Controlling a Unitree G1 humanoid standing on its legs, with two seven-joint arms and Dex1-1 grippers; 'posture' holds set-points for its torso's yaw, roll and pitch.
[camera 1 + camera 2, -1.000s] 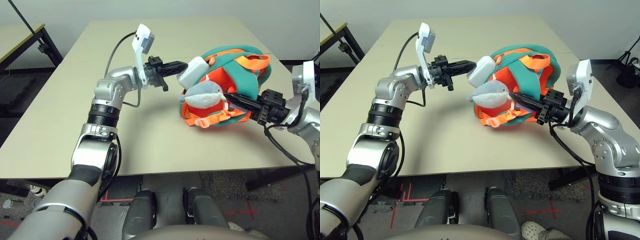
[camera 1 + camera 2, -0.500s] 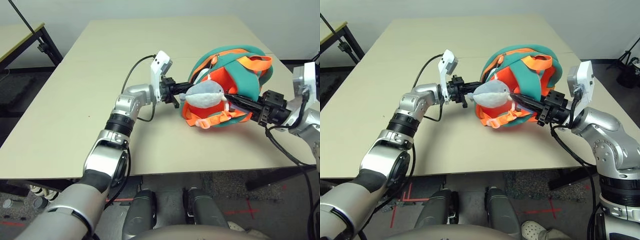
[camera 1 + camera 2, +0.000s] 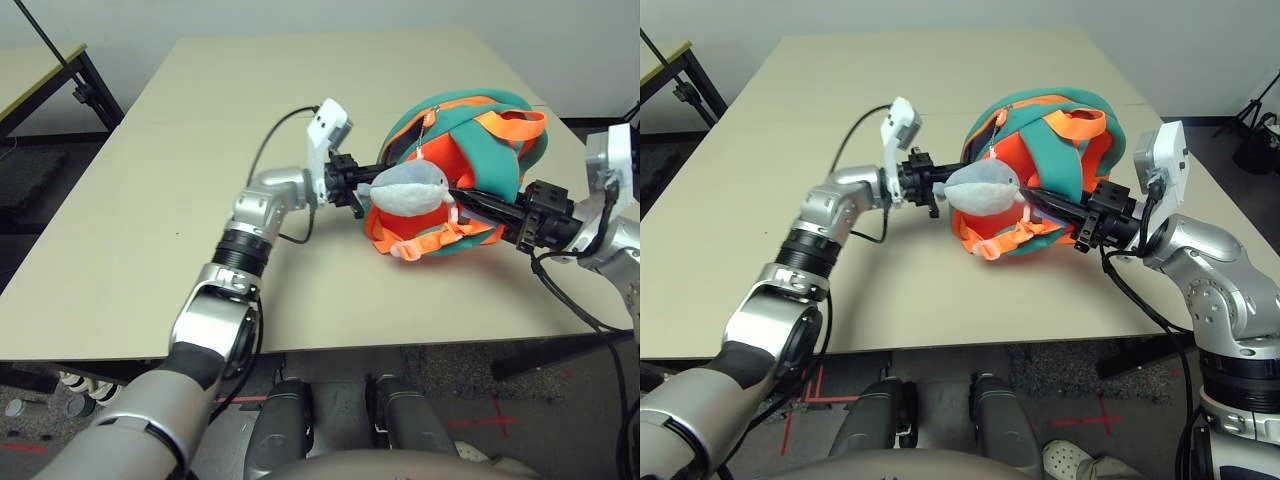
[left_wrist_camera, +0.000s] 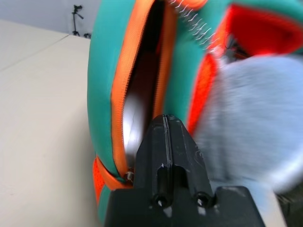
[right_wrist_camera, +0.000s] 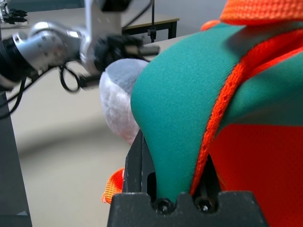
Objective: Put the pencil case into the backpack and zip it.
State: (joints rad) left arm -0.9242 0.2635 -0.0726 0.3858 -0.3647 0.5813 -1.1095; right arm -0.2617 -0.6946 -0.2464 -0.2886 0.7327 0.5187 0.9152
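Left wrist view shows the left fingers (image 4: 164, 142) pressed together at the backpack's (image 3: 470, 130) open zipper, the pencil case (image 4: 135, 113) now inside, right fingers (image 5: 176, 187) clamping teal trim mid-desk, leaving zipping.

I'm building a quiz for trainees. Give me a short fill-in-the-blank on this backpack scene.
1. The plush shark hanging on the backpack is ____ in colour.
2. The right tool is shut on the backpack's ____ fabric.
3. The left tool points into the backpack's ____ zipper opening.

Missing: grey; teal; open
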